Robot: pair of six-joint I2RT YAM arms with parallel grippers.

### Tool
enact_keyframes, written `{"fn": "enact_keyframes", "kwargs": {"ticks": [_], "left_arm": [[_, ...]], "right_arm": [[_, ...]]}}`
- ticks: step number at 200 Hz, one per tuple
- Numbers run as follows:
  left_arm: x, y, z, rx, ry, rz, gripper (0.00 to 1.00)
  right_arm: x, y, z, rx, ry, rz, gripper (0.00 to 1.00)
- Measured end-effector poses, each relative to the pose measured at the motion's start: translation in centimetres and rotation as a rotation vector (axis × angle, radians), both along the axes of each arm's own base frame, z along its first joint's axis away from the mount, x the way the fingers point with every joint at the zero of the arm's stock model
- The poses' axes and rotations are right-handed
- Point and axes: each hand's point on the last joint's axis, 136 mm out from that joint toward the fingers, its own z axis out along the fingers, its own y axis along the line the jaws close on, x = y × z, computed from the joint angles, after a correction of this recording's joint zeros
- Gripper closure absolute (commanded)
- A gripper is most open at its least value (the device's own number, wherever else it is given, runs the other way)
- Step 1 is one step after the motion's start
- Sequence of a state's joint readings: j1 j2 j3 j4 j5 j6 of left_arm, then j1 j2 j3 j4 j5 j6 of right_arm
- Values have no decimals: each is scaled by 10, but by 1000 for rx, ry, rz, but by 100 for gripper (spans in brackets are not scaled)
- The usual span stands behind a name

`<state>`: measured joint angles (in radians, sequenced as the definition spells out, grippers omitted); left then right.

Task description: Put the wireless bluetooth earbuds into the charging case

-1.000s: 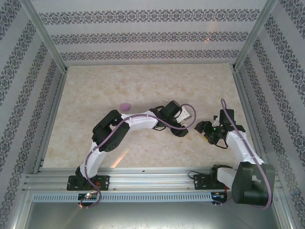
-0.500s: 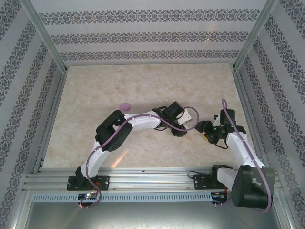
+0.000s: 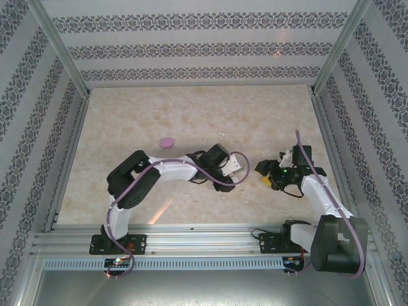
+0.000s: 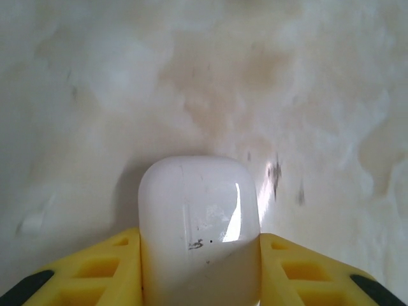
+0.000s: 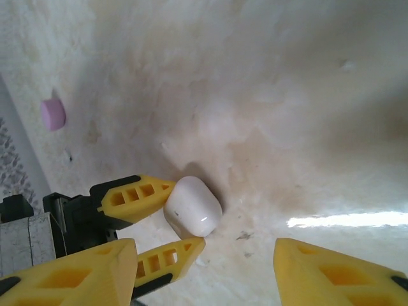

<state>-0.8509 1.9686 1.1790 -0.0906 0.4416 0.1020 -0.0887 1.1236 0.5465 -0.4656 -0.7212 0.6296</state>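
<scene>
Marbled tabletop (image 3: 191, 108), patterned walls (image 3: 191, 51). Left gripper (image 4: 199, 237) clamps white case (image 4: 199, 210) by its sides, likely moving it to hand to the right gripper. Right gripper (image 5: 210, 274) hangs wide, empty, just beside. Tiny white speck, probably an earbud (image 3: 222, 134), sits at 11 o'clock from the case; purple block (image 3: 166, 142) at 10.

The case (image 4: 197, 204) is white, the left claw (image 4: 199, 239) yellow, the table (image 4: 191, 76) marbled beige.
</scene>
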Motion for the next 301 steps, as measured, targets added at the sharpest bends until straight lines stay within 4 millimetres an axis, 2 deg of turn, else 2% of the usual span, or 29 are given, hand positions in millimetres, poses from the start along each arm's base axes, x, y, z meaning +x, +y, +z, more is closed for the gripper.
{"fn": "enact_keyframes", "kwargs": {"ticks": [20, 55, 99, 120, 141, 174, 209, 224, 250, 271, 301], "left_arm": [[-4, 26, 10, -19, -1, 22, 70], [-3, 55, 49, -94, -71, 31, 70], [-12, 62, 98, -182, -187, -22, 70], [-13, 62, 108, -200, -211, -31, 70], [-15, 62, 113, -210, -215, -36, 70], [-18, 62, 120, -231, -219, -47, 70], [-20, 63, 121, -229, -214, -48, 68], [-20, 64, 122, -232, -210, -46, 62], [-18, 67, 130, -242, -221, -22, 42], [-11, 83, 150, -286, -232, 48, 36], [14, 126, 200, -413, -239, 220, 35]], "right_arm": [[-6, 21, 2, 37, 1, 85, 41], [-7, 59, 17, 94, -22, 239, 40], [-3, 105, 51, 160, -90, 420, 37], [-3, 122, 62, 180, -114, 486, 37], [-7, 135, 65, 190, -119, 539, 38], [-13, 143, 60, 194, -100, 575, 50], [-14, 148, 66, 212, -117, 598, 79], [-14, 149, 67, 216, -134, 609, 85], [-12, 150, 77, 213, -185, 614, 92], [-9, 148, 87, 179, -243, 592, 94], [0, 145, 117, 167, -410, 534, 97]]}}
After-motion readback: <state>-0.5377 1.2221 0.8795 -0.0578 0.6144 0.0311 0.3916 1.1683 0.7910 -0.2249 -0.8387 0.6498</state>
